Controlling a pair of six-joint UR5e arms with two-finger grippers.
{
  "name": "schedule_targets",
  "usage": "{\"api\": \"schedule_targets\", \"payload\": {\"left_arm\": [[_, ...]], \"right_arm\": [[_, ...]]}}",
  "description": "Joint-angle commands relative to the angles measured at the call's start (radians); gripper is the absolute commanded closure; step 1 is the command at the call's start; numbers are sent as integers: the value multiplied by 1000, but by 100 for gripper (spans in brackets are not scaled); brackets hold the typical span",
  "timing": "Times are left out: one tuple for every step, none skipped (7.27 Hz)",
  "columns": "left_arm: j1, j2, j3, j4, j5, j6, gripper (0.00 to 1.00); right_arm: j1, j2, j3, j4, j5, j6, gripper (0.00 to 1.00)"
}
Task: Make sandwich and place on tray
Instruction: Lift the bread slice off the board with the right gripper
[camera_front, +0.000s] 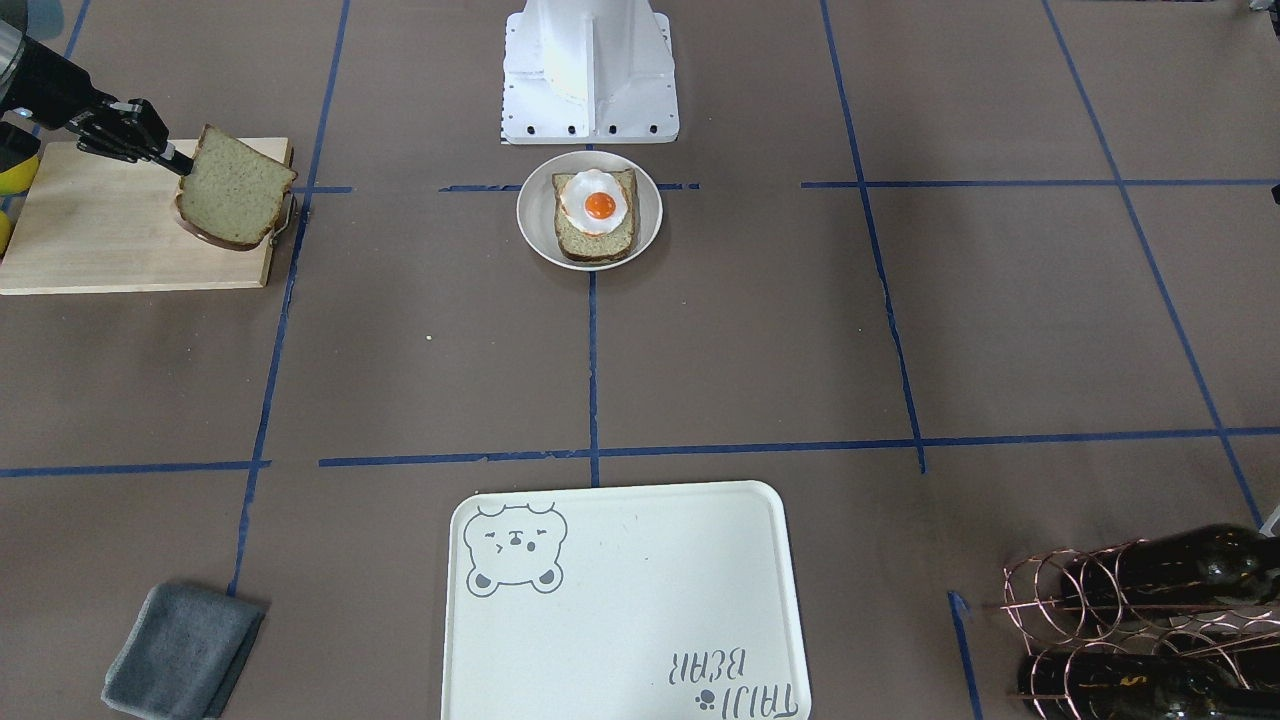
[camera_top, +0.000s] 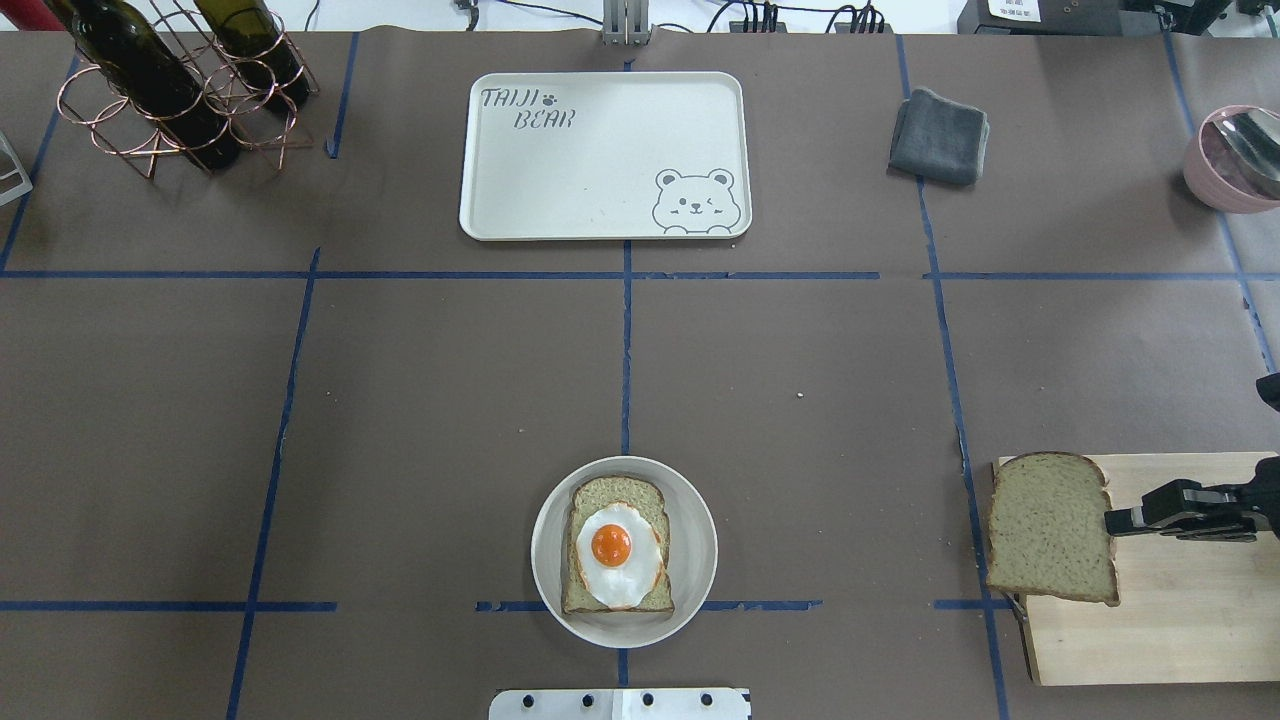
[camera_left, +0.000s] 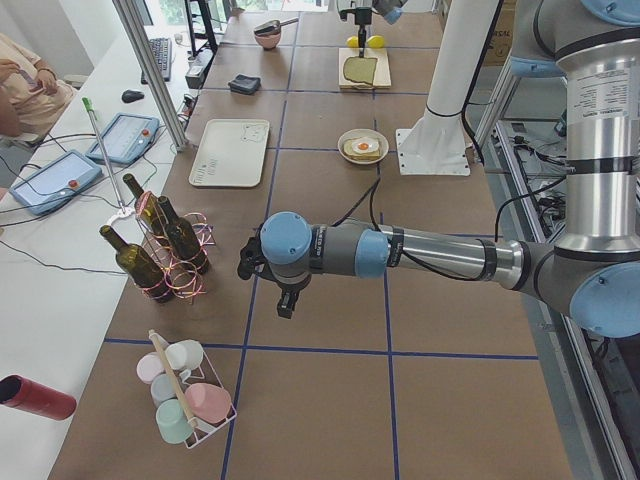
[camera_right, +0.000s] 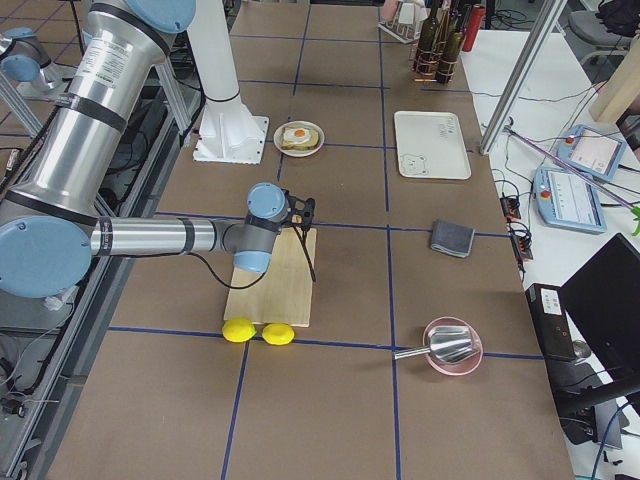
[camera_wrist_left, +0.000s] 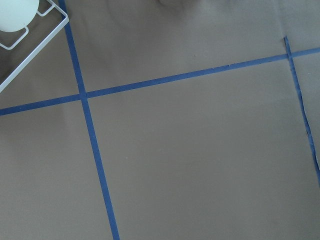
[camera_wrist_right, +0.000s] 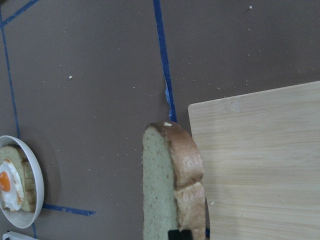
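Bread slice (camera_wrist_right: 165, 185) in a thin grip: danger of a drop

Clamped by the right gripper (camera_top: 1115, 522) on one crust edge only, with the fingers closed narrow on it. Hangs tilted at the end of the cutting board (camera_top: 1180, 620), on the side toward the plate (camera_top: 697, 540). Leaves most of the soft body free beyond the fingers. Contact of the low edge with the board: not possible to judge.

Well apart from there, in the plate at the middle of the table near the robot base: lower slice (camera_top: 615, 493) with egg (camera_top: 618, 555) lying flat on top. Across the table, far from both: tray (camera_top: 600, 170), with nothing of the sandwich on it yet.

Possible troubles, as a judgement only:
- Could bend, tear or slip out at the pinch during a fast carry, because of the soft crumb and the short hold.
- Could land askew on the egg, or push the egg off the lower slice, if lowered tilted as now.
- Could slide off the round yolk if released from too high.
- Could come apart later on the way to the tray, as three loose layers, if gripped from one side only.

Safer to level first, move slowly and release low.

About the left gripper (camera_left: 284, 303): seen only in the side view, over bare table far from the food. Impossible to tell whether wide or closed.
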Motion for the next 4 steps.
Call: {"api": "schedule_targets", "payload": {"left_arm": [[-2, 0, 0, 0, 0, 0, 0], [-2, 2, 0, 0, 0, 0, 0], [-2, 0, 0, 0, 0, 0, 0], [-2, 2, 0, 0, 0, 0, 0]], "right_arm": [[-1, 102, 12, -3, 2, 84, 100], [-4, 200, 3, -15, 5, 147, 100], [-34, 265, -2, -18, -1, 175, 100], [-76, 360, -33, -18, -10, 213, 100]]}}
